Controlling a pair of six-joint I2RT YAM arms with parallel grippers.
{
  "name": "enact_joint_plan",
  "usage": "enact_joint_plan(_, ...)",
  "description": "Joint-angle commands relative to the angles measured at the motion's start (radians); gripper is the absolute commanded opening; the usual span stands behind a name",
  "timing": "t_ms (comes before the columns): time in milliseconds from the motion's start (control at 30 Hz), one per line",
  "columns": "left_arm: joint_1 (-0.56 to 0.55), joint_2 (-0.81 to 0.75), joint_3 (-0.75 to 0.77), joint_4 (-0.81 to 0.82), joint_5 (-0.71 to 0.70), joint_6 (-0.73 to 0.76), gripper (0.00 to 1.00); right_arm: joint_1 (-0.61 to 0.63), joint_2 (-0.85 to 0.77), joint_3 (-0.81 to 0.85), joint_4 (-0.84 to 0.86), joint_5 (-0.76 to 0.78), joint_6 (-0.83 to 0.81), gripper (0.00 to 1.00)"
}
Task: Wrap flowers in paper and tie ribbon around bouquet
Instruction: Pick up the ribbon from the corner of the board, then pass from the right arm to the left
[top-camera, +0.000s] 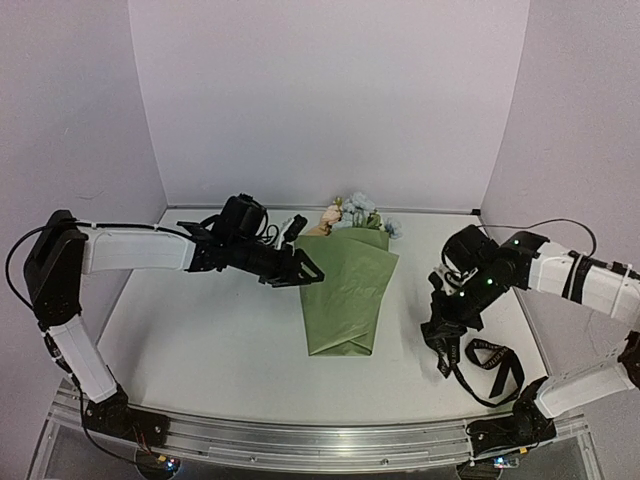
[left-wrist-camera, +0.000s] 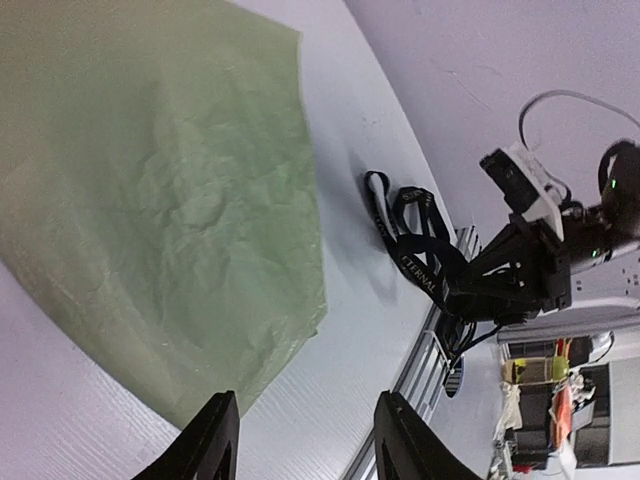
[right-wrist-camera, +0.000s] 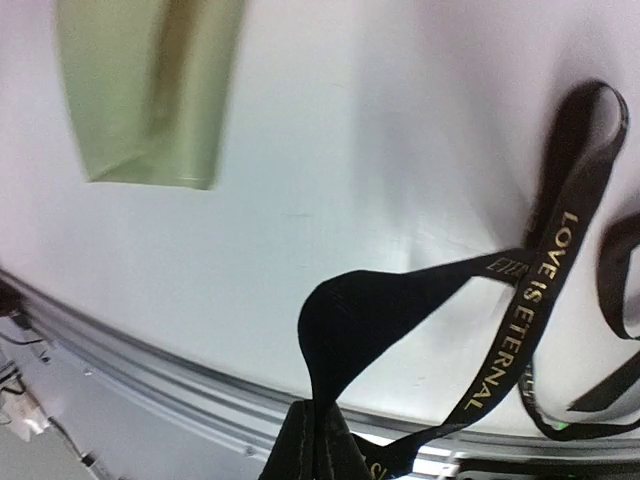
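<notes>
Step in hand: the wrapping looks done; this seems to be the start of the tying, with the ribbon being picked up.
Right gripper (right-wrist-camera: 320, 445): fingers together, pinched on a fold of the ribbon (right-wrist-camera: 520, 300).
Ribbon: black with gold lettering. It runs from the right gripper's tips down to the table (top-camera: 200, 330), and the rest lies in loose loops just below and beside that gripper.
Left gripper (left-wrist-camera: 300, 440): fingers apart with nothing between them. It hovers over the table.
Bouquet (top-camera: 345, 290): lies flat, just beside the left gripper's tips and well apart from the right gripper, on its inner side.
Paper (left-wrist-camera: 150, 200): an olive-green cone, its creased edge just ahead of the left fingers and its narrow folded end toward the arm bases.
Flowers (top-camera: 355, 213): they poke out of the cone's wide far end, beyond the left gripper.
Next move, as I judge it: the right gripper must carry the ribbon across to the cone's narrow part, while the left gripper steadies or lifts the cone so the ribbon can pass around it.
Risk: the ribbon is limp, so trailing loops may drag or snag, and nudging the cone could let the paper spring open.
</notes>
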Motion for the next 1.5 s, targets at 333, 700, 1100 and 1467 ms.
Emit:
enact_joint_plan(333,-0.207,-0.231,-0.085,0.127,-0.255,0.286,0.55,0.189,0.279,0.565,0.037,-0.366,0.195,0.0)
enact_joint_plan(700,-0.236,-0.337,-0.221,0.268,-0.228,0.547,0.62,0.204,0.298,0.633,0.038,-0.519,0.159,0.0)
enact_joint_plan(1100,-0.267,-0.304,-0.232,0.373,-0.21,0.787,0.62,0.218,0.306,0.646,0.034,-0.565,0.148,0.0)
enact_joint_plan(1467,-0.281,-0.23,-0.21,0.479,-0.131,0.673,0.5,0.22,0.3,0.618,0.034,-0.536,0.136,0.0)
